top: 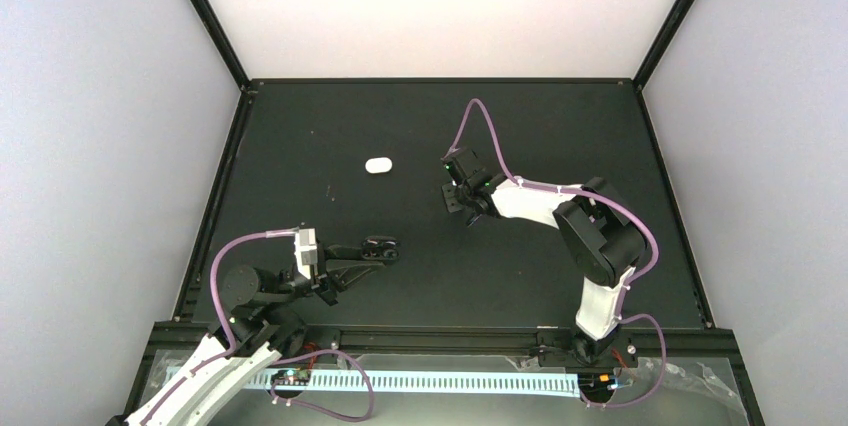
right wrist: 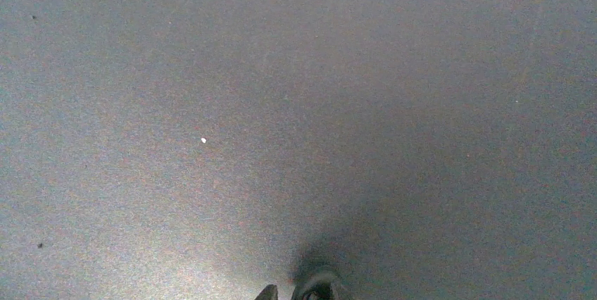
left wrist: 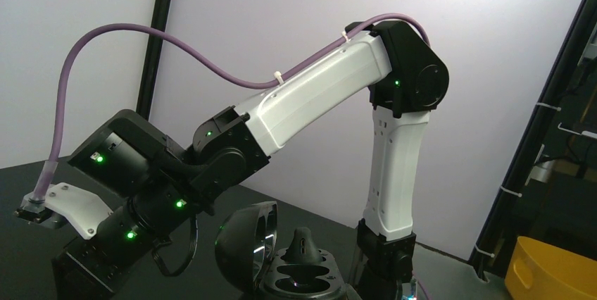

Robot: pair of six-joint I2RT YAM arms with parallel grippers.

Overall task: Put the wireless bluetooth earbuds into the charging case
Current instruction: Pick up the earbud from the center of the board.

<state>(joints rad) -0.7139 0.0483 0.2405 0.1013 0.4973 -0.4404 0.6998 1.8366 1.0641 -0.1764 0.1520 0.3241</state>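
My left gripper [top: 362,256] is shut on the open black charging case [top: 381,248] and holds it low over the table's near left. In the left wrist view the case's base [left wrist: 331,282] faces up with its lid [left wrist: 239,251] swung open to the left. One black earbud [left wrist: 303,242] stands upright in a socket; the other socket looks empty. My right gripper [top: 464,200] hangs over the table's middle. In the right wrist view only its tips [right wrist: 294,293] show, close together around a small dark rounded thing [right wrist: 320,290], seemingly a black earbud. No white earbuds are in view.
A closed white pill-shaped case [top: 378,165] lies on the black table, left of the right gripper and beyond the black case. A tiny white speck [right wrist: 203,141] lies on the mat. The right arm [left wrist: 317,96] stands close behind the black case in the left wrist view.
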